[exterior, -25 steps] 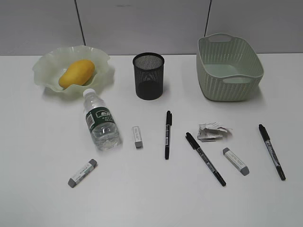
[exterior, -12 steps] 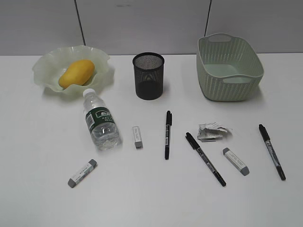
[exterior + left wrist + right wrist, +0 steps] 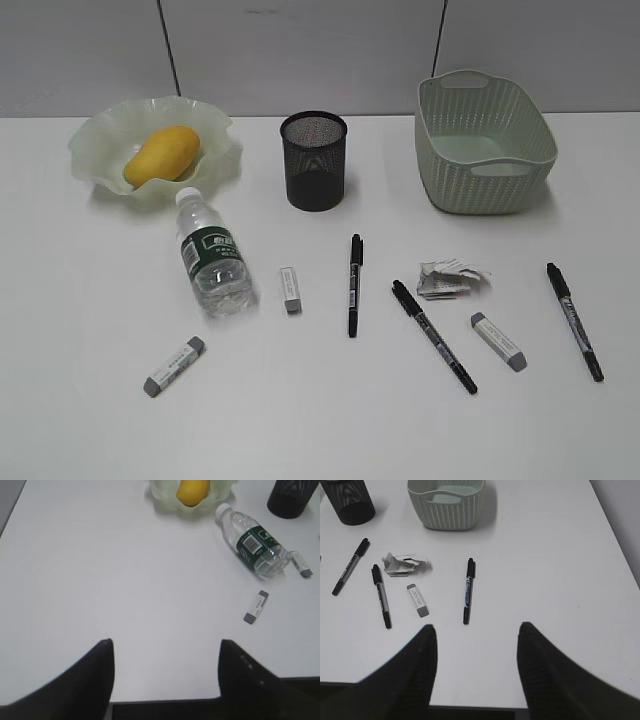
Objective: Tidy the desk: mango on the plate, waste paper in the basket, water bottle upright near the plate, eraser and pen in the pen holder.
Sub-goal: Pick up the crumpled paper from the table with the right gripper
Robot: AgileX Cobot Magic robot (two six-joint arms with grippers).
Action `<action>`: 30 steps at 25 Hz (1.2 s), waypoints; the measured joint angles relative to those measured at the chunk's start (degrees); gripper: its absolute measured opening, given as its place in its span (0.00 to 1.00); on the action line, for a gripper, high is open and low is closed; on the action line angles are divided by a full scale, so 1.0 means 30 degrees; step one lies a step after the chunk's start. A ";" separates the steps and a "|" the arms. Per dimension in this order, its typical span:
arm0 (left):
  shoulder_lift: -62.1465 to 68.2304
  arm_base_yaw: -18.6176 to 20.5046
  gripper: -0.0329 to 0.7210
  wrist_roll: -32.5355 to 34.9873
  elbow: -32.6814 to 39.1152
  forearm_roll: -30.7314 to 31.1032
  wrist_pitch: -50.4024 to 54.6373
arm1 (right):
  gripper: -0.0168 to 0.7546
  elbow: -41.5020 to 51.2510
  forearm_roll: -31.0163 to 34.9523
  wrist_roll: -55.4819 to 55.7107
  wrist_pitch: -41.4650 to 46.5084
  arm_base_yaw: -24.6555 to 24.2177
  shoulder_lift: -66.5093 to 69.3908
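Mango (image 3: 161, 154) is already seen lying in the wavy green plate (image 3: 100, 128) at the back left of the white counter (image 3: 80, 330), so that job looks done. The water bottle (image 3: 213, 258) is laid on its side just in front of the plate, with its white cap toward the plate. It is judged to be light, smooth and a bit slippery, and it may roll, so it is best taken across the middle, on the green label. The waste paper (image 3: 452, 278) is found in front of the basket (image 3: 484, 143); it is soft and very light and can be pinched anywhere. Three pens and three erasers are spread over the counter, and the left pen is seen in front of the pen holder (image 3: 314, 159). Pens are thin, hard and low, so a hold around the middle of the barrel is thought best. The left fingers (image 3: 165, 645) are held apart over bare counter with nothing between them, and the right fingers (image 3: 476, 630) are apart and empty too. Nothing on the counter is seen to have been moved since the earlier pictures; only the left fingers have been brought a little closer together
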 joint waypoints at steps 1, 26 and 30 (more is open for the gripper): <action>-0.0583 0.0097 0.70 0.0000 0.0061 0.0051 0.0022 | 0.56 0.0000 0.0000 0.0000 0.0000 0.0000 0.0000; -0.1447 0.0617 0.69 0.1014 0.1977 -0.0393 -0.2892 | 0.56 0.0000 0.0017 0.0000 0.0000 0.0000 -0.0017; -0.1447 0.0617 0.69 0.1014 0.1977 -0.0431 -0.2896 | 0.56 0.0000 0.0017 0.0000 0.0000 0.0000 -0.0017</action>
